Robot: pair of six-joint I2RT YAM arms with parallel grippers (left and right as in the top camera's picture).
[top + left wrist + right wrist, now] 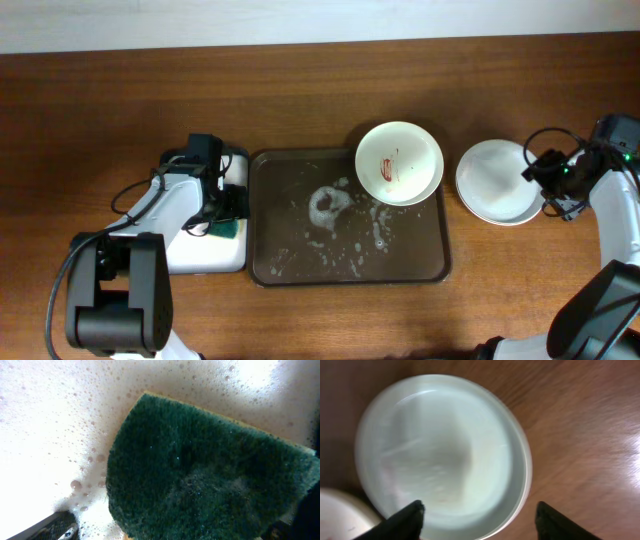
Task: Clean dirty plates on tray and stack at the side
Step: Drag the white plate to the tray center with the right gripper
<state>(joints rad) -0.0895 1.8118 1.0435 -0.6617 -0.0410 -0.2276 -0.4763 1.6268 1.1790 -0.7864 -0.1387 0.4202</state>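
A white plate (399,162) smeared with red sauce sits tilted on the far right corner of the dark brown tray (300,262). Two clean plates are stacked on the table to the right of the tray (497,182); in the right wrist view the top one (440,450) looks pale green. My right gripper (547,182) is open and empty, its fingers (480,520) well above the right rim of the stack. My left gripper (226,214) is down over the green sponge (205,475) in the small white tray. Its fingers sit either side of the sponge.
The brown tray's floor holds foam and water patches (330,205). The small white-lined tray (205,255) stands left of it, full of suds (50,435). The dirty plate's edge shows in the right wrist view (337,512). Arm bases stand at the near table edge.
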